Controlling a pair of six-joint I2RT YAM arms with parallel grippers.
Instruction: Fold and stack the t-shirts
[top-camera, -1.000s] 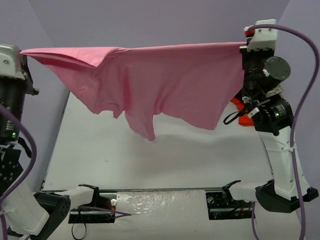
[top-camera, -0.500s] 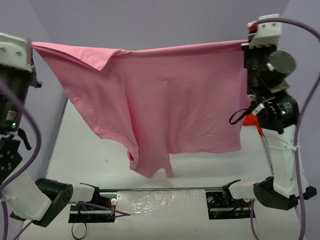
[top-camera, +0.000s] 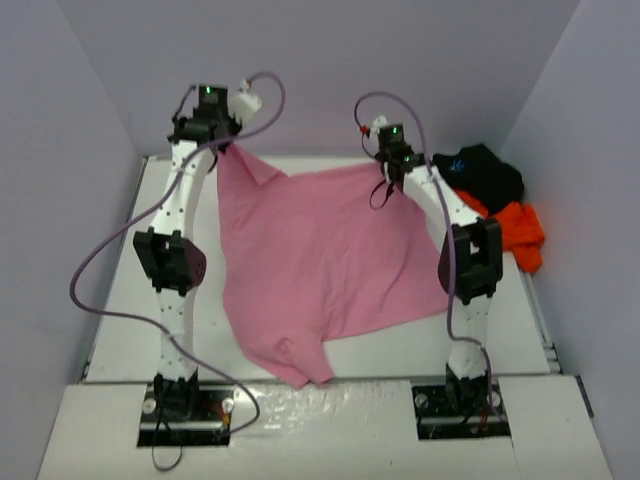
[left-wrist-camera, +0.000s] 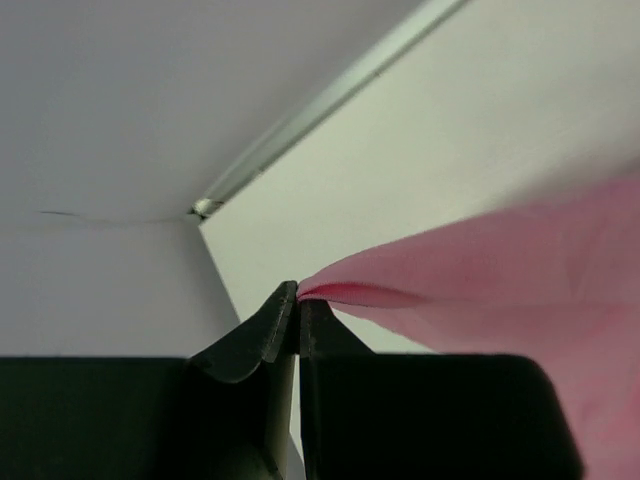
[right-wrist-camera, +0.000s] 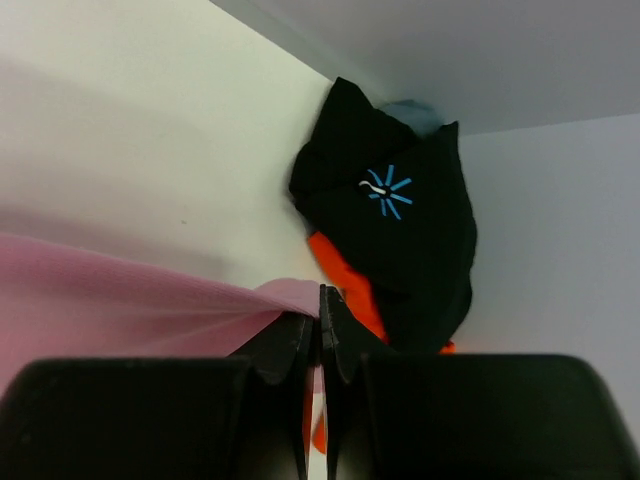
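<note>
The pink t-shirt hangs spread between both grippers over the white table, its near part draped down to the front edge. My left gripper is shut on its far left corner, which shows in the left wrist view with the gripper pinching the cloth. My right gripper is shut on its far right corner; in the right wrist view the gripper pinches the pink cloth. The black t-shirt with a light-blue starburst lies crumpled in the far right corner on the orange t-shirt.
Grey walls enclose the white table on the left, back and right. A metal strip runs along the far table edge at the wall. Purple cables loop off both arms.
</note>
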